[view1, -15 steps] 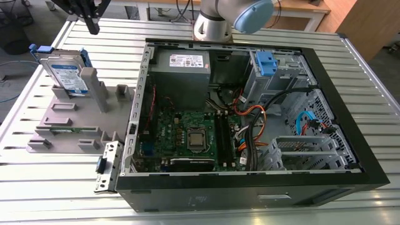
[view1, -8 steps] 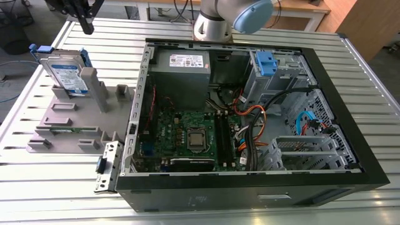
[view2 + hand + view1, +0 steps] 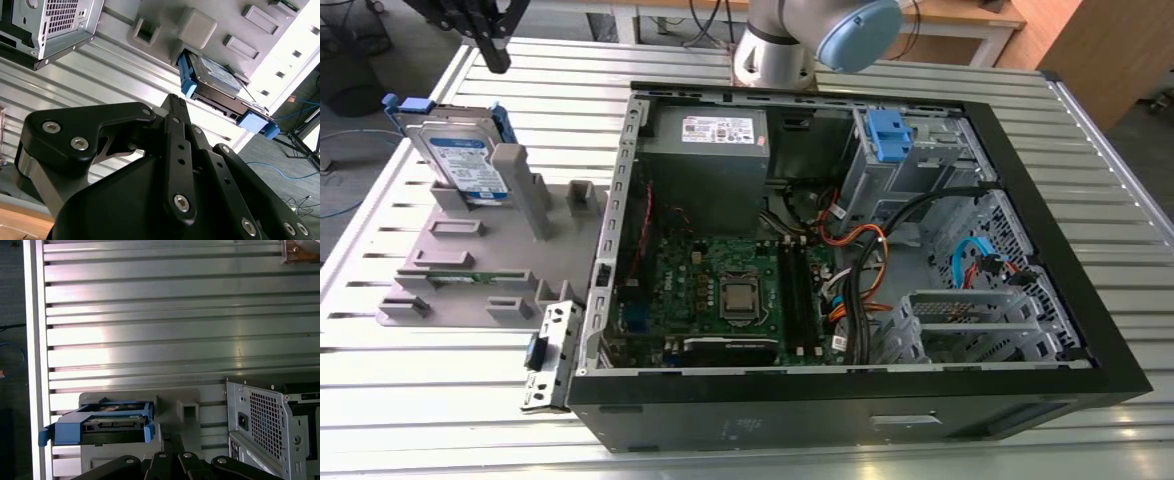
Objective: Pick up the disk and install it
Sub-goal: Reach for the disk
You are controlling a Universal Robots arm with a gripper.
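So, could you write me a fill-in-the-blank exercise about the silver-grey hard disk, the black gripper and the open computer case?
The flat silver-grey disk with a blue rail frame stands in the grey plastic holder, on the exterior view's ____ of the open black computer case.
The black gripper hangs ____ the disk, not touching it.
The grey metal power-supply box inside the case bears a ____ sticker.
Missing words: left; above; white.

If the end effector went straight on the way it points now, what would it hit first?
Probably the grey holder beside the disk, not the disk itself: in the first wrist view the end effector lines up between the disk's blue rail and the holder's square socket. Depth is unclear.
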